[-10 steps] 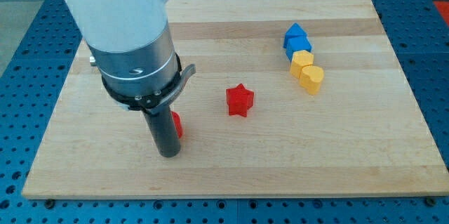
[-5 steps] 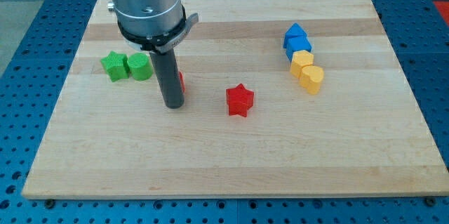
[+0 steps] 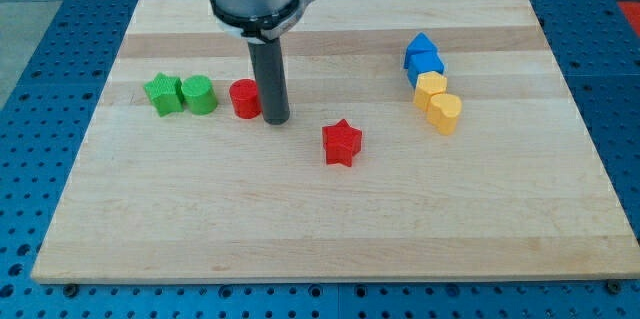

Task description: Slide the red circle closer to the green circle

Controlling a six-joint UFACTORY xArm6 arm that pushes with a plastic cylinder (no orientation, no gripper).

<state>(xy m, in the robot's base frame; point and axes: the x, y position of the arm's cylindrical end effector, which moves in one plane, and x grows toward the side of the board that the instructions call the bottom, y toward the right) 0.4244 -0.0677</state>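
The red circle (image 3: 245, 98) is sitting near the green circle (image 3: 200, 94), a narrow strip of bare desk (image 3: 320, 229) showing between them. My tip (image 3: 276, 119) is touching its right side. The rod is carrying no end effector, so it is pinching nothing.

On the wooden counter (image 3: 330, 219), the red circle (image 3: 244, 98) sits just right of the green circle (image 3: 199, 95) and green star (image 3: 161, 93), red star (image 3: 342, 142) further right, blue (image 3: 422, 57) and yellow blocks (image 3: 438, 102) well beyond.
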